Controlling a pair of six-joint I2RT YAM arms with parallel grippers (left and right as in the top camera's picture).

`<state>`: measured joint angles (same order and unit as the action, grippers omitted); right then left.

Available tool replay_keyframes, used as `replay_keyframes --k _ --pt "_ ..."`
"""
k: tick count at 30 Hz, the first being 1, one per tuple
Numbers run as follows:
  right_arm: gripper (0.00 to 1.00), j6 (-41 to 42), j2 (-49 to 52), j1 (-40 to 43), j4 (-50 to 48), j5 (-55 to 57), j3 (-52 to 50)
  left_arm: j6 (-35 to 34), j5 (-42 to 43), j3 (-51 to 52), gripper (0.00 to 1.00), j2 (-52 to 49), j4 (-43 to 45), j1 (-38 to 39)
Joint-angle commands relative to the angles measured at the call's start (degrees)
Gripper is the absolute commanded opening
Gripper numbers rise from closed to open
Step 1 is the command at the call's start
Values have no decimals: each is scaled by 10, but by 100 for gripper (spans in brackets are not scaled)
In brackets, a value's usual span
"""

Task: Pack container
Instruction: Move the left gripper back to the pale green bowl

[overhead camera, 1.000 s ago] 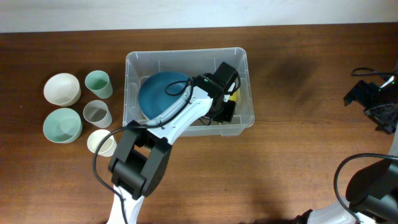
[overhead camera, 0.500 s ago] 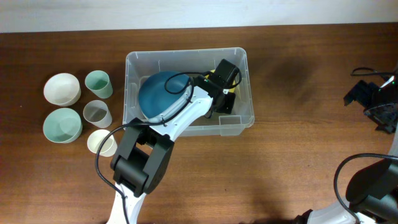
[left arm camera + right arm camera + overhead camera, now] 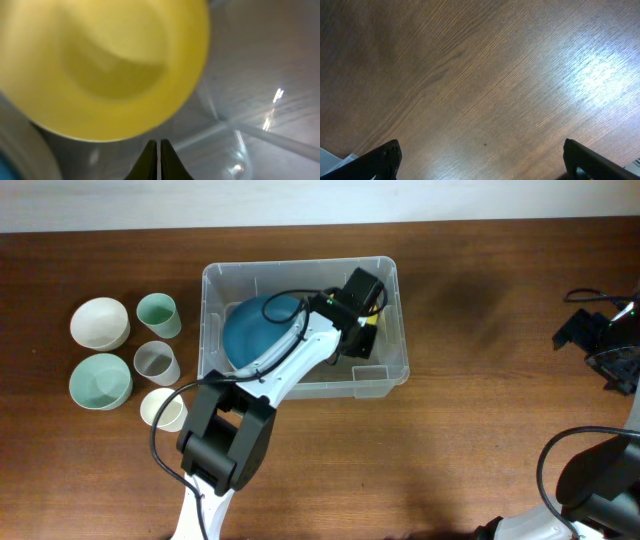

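The container (image 3: 214,280) is a large clear plastic bin at the table's middle. A dark blue bowl (image 3: 250,332) lies in its left half. My left gripper (image 3: 362,338) is inside the bin's right half. In the left wrist view its fingers (image 3: 157,152) are shut with nothing between them, just short of a yellow bowl (image 3: 100,65) whose open mouth faces the camera. The bin's clear wall (image 3: 260,100) is beside it. A sliver of the yellow bowl (image 3: 373,321) shows overhead. My right gripper (image 3: 600,345) is open and empty over bare wood (image 3: 480,160) at the far right.
Left of the bin stand a white bowl (image 3: 99,322), a green cup (image 3: 158,314), a clear grey cup (image 3: 156,362), a pale green bowl (image 3: 100,380) and a cream cup (image 3: 163,408). The left arm's cable loops over the blue bowl.
My left gripper has moved a little toward the bin's far wall, staying in the right half. The right arm has not moved.
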<state>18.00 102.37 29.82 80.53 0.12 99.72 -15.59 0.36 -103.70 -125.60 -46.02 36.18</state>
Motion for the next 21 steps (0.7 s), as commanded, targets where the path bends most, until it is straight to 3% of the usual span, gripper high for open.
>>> replay_keyframes --k 1,4,6,7,8,9,12,17,21 --pt "99 5 -6 2 0 1 -1 12 -7 -77 5 20 -51 -5" --pt "99 5 -6 2 0 1 -1 25 -27 -138 8 42 -108 -6" --pt "99 5 -6 2 0 1 -1 24 -96 -193 9 66 -169 -13" --pt "99 5 -6 2 0 1 -1 24 -115 -207 17 74 -185 -16" --pt "99 5 -6 2 0 1 -1 24 -158 -236 43 94 -227 -30" --pt "99 5 -6 2 0 1 -1 25 -174 -247 48 104 -244 -39" --pt "99 5 -6 2 0 1 -1 24 -217 -263 99 143 -289 -83" --pt "99 5 -6 2 0 1 -1 -12 -223 -263 99 191 -358 -192" --pt "99 5 -6 2 0 1 -1 -70 -211 -263 100 198 -416 -333"
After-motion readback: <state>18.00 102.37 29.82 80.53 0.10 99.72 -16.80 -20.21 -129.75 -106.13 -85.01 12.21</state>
